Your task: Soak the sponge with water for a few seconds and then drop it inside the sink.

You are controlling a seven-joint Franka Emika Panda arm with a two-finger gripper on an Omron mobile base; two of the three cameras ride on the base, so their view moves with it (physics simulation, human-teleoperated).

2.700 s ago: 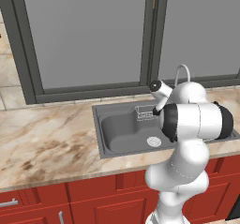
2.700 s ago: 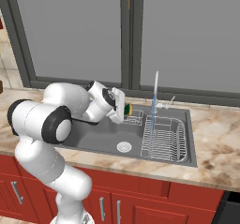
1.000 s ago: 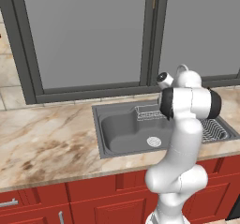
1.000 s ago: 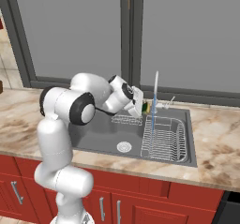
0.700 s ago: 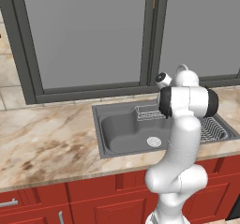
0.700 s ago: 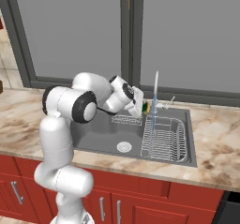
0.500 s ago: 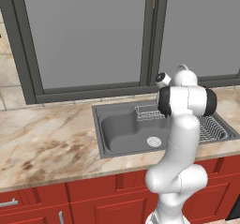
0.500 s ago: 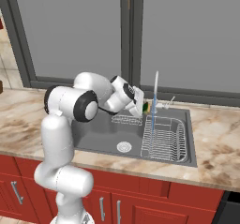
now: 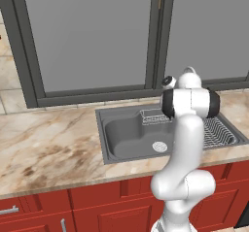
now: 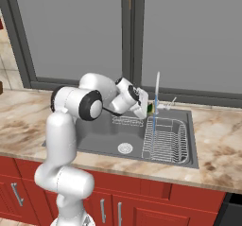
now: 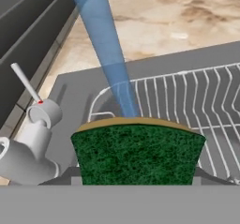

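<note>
My end effector (image 10: pixel 148 108) is gripping the sponge (image 11: pixel 138 153) by its edges, holding it at the water (image 11: pixel 106 49) stream above the sink (image 10: pixel 106 136). Soft and light, the sponge is probably compressing; wet, it may be getting heavier and slipperier, so a mid-edge pinch seems safest.

Sponge (image 11: pixel 137 153): green face, yellow edge on top, foreground. Water (image 11: pixel 105 49): blue stream meeting the sponge's top edge. Wire dish rack (image 11: pixel 187 101): behind. Faucet base (image 11: pixel 33 138): left.
</note>
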